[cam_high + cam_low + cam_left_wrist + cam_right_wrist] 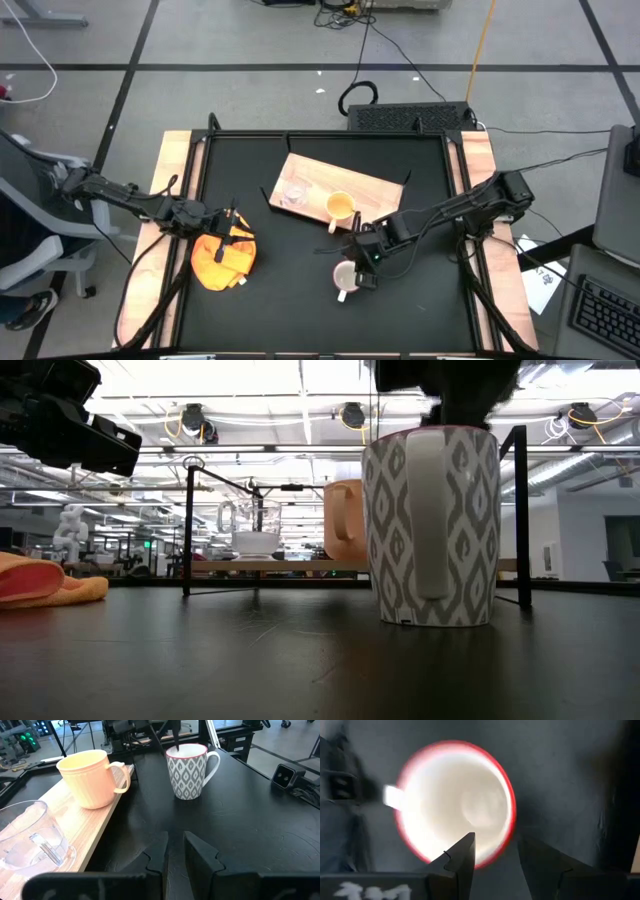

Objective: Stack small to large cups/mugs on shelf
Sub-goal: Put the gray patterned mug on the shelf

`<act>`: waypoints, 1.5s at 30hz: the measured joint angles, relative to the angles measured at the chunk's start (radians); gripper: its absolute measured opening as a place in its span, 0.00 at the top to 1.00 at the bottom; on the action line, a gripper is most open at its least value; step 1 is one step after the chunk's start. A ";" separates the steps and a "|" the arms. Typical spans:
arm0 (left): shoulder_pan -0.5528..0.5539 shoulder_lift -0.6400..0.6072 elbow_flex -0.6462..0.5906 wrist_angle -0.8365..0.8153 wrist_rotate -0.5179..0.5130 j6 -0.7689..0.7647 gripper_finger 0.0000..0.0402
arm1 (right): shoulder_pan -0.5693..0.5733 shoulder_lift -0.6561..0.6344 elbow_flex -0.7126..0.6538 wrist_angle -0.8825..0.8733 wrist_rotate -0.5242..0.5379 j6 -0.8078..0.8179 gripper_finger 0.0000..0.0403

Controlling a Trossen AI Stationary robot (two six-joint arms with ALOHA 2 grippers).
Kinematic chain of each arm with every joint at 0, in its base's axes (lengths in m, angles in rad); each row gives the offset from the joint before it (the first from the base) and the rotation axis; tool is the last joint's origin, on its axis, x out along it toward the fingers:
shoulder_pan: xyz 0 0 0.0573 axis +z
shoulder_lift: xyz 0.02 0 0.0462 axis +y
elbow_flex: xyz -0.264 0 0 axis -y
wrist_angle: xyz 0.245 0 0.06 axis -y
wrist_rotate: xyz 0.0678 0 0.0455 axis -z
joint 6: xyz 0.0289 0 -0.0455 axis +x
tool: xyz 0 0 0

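The white patterned mug (345,280) (430,530) (455,800) stands upright on its base on the black tabletop, in front of the light-wood board (370,190). The yellow mug (340,207) (90,777) and the clear glass cup (294,192) (30,837) stand upright on the board. My right gripper (362,262) (495,845) is open above the white mug, with one finger inside the rim and one outside. My left gripper (228,235) (175,845) hovers over the orange cloth (222,255), its fingers a narrow gap apart and holding nothing. My right gripper comes at the white mug from above, pointing down. Its fingers straddle the rim (495,857) on the side away from the handle. The gap between them is wider than the wall, and I cannot tell whether either finger touches it.
The orange cloth lies bunched on the table's left side (45,582). The board sits at the table's far middle, with bare wood (95,825) around the two vessels. A black frame post (520,510) stands behind the white mug. Bare tabletop lies to the right.
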 joint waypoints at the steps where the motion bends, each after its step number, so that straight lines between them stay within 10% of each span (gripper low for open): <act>1: 0.000 0.000 0.000 0.000 0.000 0.000 0.84 | 0.000 0.005 -0.003 0.000 0.000 -0.002 0.65; 45: 0.000 0.001 0.000 -0.026 0.000 0.007 0.84 | -0.034 0.094 0.001 0.053 -0.059 -0.062 0.78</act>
